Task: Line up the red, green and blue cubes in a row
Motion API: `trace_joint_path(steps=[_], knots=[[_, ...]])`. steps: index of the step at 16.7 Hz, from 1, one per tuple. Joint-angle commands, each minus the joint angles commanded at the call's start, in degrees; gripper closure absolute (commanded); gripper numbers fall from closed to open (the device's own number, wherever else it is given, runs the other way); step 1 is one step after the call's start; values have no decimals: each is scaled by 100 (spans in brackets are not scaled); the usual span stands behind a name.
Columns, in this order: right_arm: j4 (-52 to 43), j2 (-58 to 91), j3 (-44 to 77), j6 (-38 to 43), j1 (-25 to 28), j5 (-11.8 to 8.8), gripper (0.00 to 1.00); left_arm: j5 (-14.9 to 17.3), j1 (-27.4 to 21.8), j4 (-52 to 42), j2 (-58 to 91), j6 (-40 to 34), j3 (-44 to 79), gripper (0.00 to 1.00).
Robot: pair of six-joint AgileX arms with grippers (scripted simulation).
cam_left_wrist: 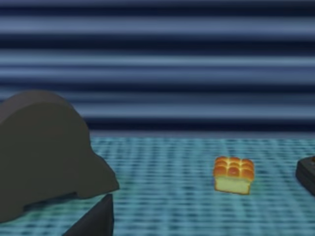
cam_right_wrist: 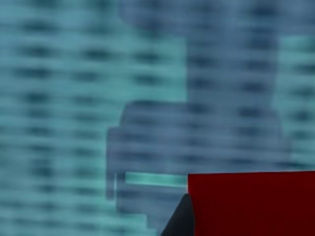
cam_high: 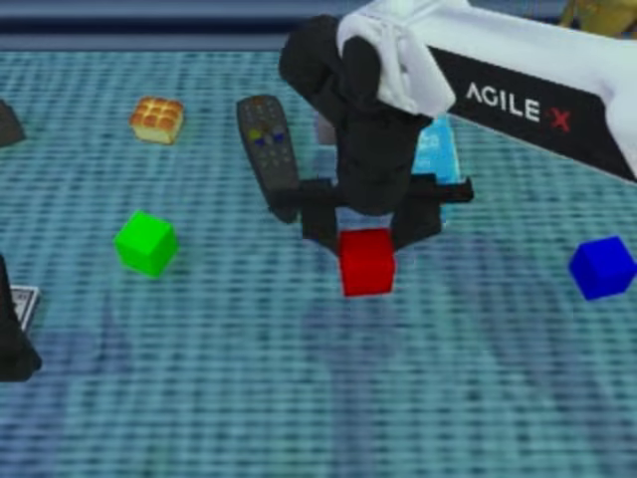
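The red cube (cam_high: 366, 262) is near the table's middle, held between the two black fingers of my right gripper (cam_high: 367, 242), which is shut on it. In the right wrist view the red cube (cam_right_wrist: 251, 204) fills the corner with one dark finger (cam_right_wrist: 179, 221) against its side, and its shadow lies on the cloth below. At the left, the green cube (cam_high: 146, 242) rests on the table. Over at the far right sits the blue cube (cam_high: 601, 267). My left gripper (cam_high: 12, 349) is parked at the left edge, open, with one finger (cam_left_wrist: 96, 219) showing in its wrist view.
A golden bread bun (cam_high: 156, 119) (cam_left_wrist: 234, 175) lies at the back left. A dark remote (cam_high: 267, 147) lies just left of the right arm, and a light blue carton (cam_high: 439, 149) stands behind the gripper. A small card (cam_high: 22, 304) sits at the left edge.
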Motion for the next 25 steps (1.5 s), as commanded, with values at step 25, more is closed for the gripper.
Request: trace_joint_path(steps=[25], knots=[[872,424,-498,2369,1835,182,100,0,0,0,0,0,0,0]])
